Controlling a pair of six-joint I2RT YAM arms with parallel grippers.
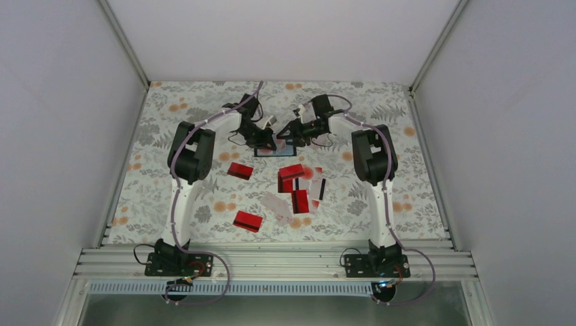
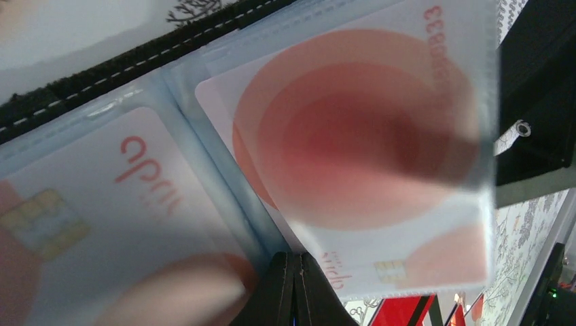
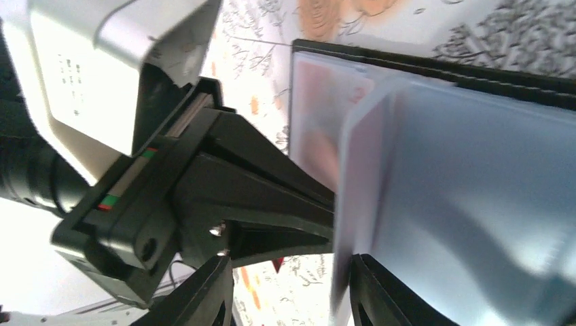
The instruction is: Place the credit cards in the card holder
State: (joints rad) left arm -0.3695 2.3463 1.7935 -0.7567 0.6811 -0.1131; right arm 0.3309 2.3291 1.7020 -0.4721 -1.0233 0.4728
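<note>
The black card holder (image 1: 275, 151) lies open at the far middle of the table, between both grippers. In the left wrist view its stitched black edge (image 2: 102, 75) frames clear pockets holding a whitish card with a red disc (image 2: 353, 136) and a chip card (image 2: 81, 204). My left gripper (image 2: 295, 261) is shut, its tips pinched at the base of a raised pocket leaf. My right gripper (image 3: 292, 299) is open, with the upright leaf (image 3: 356, 204) just inside its right finger (image 3: 370, 292). Loose red and whitish cards (image 1: 299, 185) lie nearer me.
Single red cards lie at the left middle (image 1: 240, 170) and the near left (image 1: 248, 221). The left gripper's body (image 3: 238, 176) sits close in front of the right wrist camera. White walls enclose the floral table (image 1: 170, 136) on three sides.
</note>
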